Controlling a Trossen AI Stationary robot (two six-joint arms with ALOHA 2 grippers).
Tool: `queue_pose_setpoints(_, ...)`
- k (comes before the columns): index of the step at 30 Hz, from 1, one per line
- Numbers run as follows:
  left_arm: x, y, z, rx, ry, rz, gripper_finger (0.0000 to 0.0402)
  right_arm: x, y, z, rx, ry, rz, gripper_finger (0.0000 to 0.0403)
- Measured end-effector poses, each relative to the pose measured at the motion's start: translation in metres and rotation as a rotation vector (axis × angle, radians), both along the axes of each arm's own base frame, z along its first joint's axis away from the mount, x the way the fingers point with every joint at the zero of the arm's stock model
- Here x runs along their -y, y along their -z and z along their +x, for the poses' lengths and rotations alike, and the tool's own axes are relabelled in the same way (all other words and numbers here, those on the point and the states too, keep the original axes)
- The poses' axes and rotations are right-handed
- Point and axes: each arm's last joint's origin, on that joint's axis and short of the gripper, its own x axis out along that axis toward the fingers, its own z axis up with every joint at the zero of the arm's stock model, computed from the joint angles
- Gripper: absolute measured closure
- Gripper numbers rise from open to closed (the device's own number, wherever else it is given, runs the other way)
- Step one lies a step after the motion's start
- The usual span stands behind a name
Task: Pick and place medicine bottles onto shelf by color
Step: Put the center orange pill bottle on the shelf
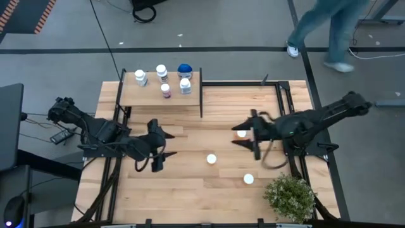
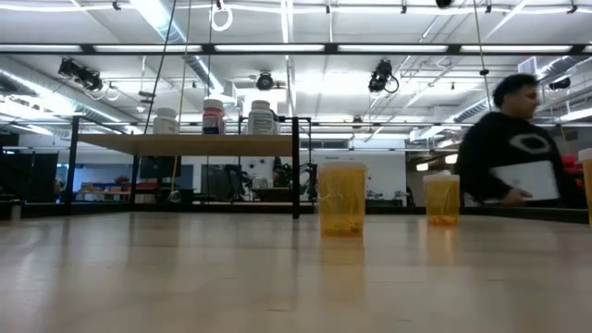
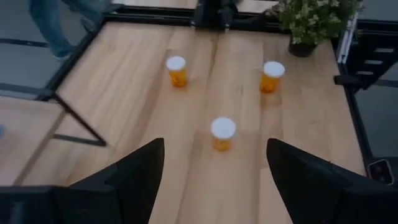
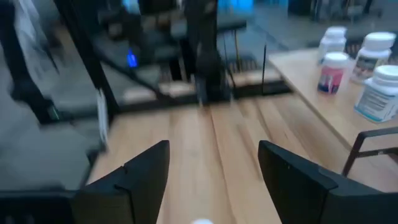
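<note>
Directly beneath the open, empty right gripper (image 1: 242, 139) sits an orange bottle (image 1: 241, 133). Left gripper (image 1: 163, 152) gapes open, another orange bottle (image 1: 211, 159) ahead.

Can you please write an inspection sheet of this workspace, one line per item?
Surface: plank table, mostly bare.
Job's things: five bottles on the shelf; three orange bottles standing on the table.
Clutter: potted plant at one corner.
Grippers: left gripper open, empty, above the table; right gripper open, empty, over an orange bottle.
Cables: black loop hanging off the right arm; cable on the floor.
Surroundings: person walking past.
</note>
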Motion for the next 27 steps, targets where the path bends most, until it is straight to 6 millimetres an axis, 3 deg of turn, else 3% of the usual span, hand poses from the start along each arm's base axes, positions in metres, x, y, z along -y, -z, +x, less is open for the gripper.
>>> queue_pose_setpoints(4, 0.009, 0.017, 0.027, -0.050, 0.090, -0.010, 0.0115, 0.008, 0.045, -0.022, 0.087, 0.010, 0.094, 0.0150)
queue_pose_setpoints(7, 0.012, 0.036, 0.052, -0.100, 0.133, 0.012, 0.0115, 0.009, 0.065, -0.026, 0.121, 0.014, 0.137, 0.0150)
queue_pose_setpoints(16, 0.001, 0.077, 0.113, -0.083, 0.202, 0.067, 0.0115, 0.003, 0.085, -0.007, 0.030, 0.045, 0.115, 0.0150)
queue_pose_setpoints(22, 0.000, 0.120, 0.135, -0.214, 0.246, 0.085, 0.0115, -0.003, 0.101, 0.003, -0.054, 0.047, 0.107, 0.0150)
queue_pose_setpoints(27, -0.002, 0.140, 0.150, -0.215, 0.233, 0.091, 0.0115, -0.012, 0.108, 0.004, -0.081, 0.050, 0.097, 0.0150)
